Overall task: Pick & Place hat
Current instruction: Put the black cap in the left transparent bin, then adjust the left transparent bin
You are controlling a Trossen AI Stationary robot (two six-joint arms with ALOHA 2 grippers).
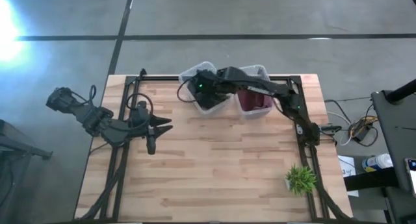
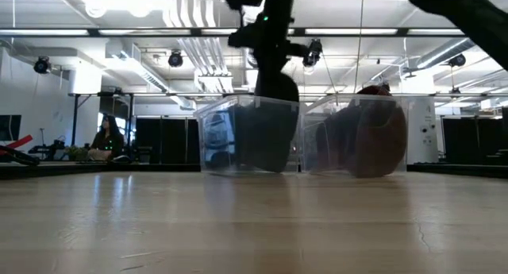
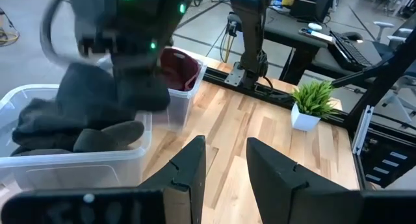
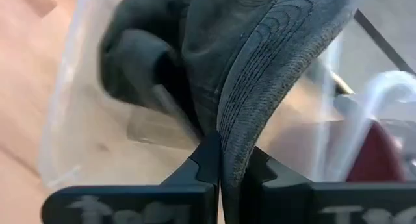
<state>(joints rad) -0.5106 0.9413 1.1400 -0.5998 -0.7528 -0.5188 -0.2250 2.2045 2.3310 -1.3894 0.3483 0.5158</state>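
A dark grey hat (image 4: 260, 74) with a stitched brim is in my right gripper (image 4: 231, 160), which is shut on it above the left clear bin (image 1: 194, 78) at the table's far edge. The low view shows this hat (image 2: 274, 87) reaching down into that bin (image 2: 214, 139). More dark hats (image 3: 58, 130) lie in the bin. A maroon hat (image 3: 179, 65) sits in the right bin (image 1: 255, 100). My left gripper (image 1: 161, 134) waits open over the table's left side, its fingers (image 3: 195, 162) apart and touching nothing. My right gripper pinches the dark hat's brim at its edge (image 4: 229, 143) between the two fingers. The fingers come from above, pointing down into the left bin. The hat (image 3: 140, 94) hangs below the fingers over the other hats; whether its lower end rests on them I cannot tell.
The two clear bins stand side by side at the far edge. A small potted plant (image 1: 300, 178) stands near the right near corner. Bare wooden tabletop (image 1: 221, 165) stretches across the middle and near side. A person (image 2: 103, 139) sits in the room far behind.
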